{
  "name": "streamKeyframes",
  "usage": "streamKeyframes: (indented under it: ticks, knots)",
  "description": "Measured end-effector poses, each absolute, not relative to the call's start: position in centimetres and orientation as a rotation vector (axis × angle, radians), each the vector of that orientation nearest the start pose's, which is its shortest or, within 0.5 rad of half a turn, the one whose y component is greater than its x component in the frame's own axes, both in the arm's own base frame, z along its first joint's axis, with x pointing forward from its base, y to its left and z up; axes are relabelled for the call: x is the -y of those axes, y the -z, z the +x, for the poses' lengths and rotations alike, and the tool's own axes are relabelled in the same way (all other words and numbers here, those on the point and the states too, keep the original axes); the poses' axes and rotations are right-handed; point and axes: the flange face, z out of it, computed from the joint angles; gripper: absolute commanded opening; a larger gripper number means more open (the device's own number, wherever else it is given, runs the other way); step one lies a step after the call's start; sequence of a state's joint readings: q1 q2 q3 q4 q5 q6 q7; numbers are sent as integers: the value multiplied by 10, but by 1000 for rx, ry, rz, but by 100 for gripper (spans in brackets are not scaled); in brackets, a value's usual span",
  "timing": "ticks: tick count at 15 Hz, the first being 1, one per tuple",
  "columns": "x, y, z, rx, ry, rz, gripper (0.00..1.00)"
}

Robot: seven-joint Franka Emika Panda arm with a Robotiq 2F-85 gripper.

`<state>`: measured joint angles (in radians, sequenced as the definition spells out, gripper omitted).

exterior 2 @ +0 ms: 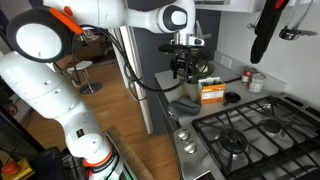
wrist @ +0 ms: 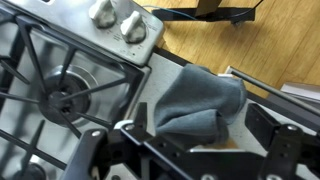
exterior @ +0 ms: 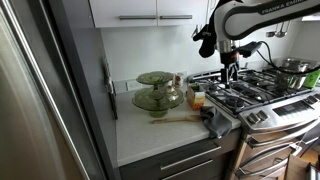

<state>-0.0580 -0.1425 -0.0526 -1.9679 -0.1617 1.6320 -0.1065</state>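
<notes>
A crumpled grey cloth [wrist: 195, 98] lies on the pale counter strip beside the stove's edge. In the wrist view my gripper [wrist: 200, 125] hangs right above it, jaws open wide, one finger on each side of the cloth and nothing gripped. In both exterior views the gripper [exterior: 231, 72] [exterior 2: 185, 66] points straight down, well above the cloth [exterior: 213, 121] [exterior 2: 186, 103].
The gas stove [exterior: 262, 92] [exterior 2: 250, 135] with black grates borders the cloth; its knobs [wrist: 120, 20] face the wooden floor. Green glass stands [exterior: 156, 92], a wooden spoon [exterior: 176, 120] and an orange box [exterior 2: 212, 93] share the counter. A black mitt [exterior 2: 263, 35] hangs on the wall.
</notes>
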Motion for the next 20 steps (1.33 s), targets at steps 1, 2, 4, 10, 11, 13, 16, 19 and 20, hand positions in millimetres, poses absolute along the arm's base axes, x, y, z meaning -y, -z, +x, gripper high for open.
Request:
streamKeyframes:
  ticks: [1,2,4,10,11,13,16,19,20]
  knots:
    - [52,-510,495,133,-334,-3241,100]
    - [36,-501,499,219,-330,-3227,100]
    - [11,-486,505,400,-321,-3196,100]
    - [1,-477,507,510,-326,-3173,100]
    - [1,-477,507,512,-326,-3173,100]
    - [1,-477,507,516,-326,-3172,100]
    - [-6,-468,508,645,-303,-3148,100]
    - [-18,-439,504,885,-199,-3096,100]
    - [-20,-426,501,963,-165,-3073,100]
